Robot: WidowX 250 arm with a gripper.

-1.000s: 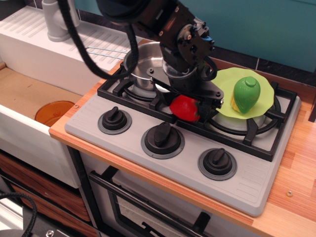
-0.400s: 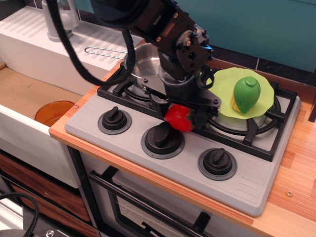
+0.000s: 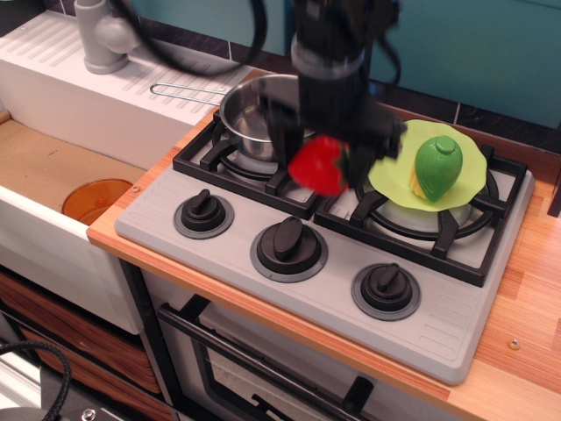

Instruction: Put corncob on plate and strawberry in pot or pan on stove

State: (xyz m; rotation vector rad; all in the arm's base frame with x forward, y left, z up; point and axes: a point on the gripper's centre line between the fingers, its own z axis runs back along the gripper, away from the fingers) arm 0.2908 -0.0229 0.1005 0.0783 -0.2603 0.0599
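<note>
My gripper (image 3: 323, 165) is shut on the red strawberry (image 3: 317, 167) and holds it in the air above the middle of the grey stove (image 3: 289, 263), between the two back burners. The image of the arm is blurred by motion. The steel pot (image 3: 248, 116) stands on the back left burner, just left of the gripper, its wire handle pointing left. The green corncob (image 3: 436, 167) lies on the lime-green plate (image 3: 394, 167), which rests on the right burner.
Three dark knobs (image 3: 287, 243) line the stove's front. An orange round dish (image 3: 95, 199) lies in the sink at left. A grey tap base (image 3: 103, 35) stands on the white drainer behind it. Wooden counter (image 3: 526, 333) runs along the right.
The gripper has risen with the strawberry, lifting it off the grate and up above the stove's middle. The corncob, plate and pot have not moved.
</note>
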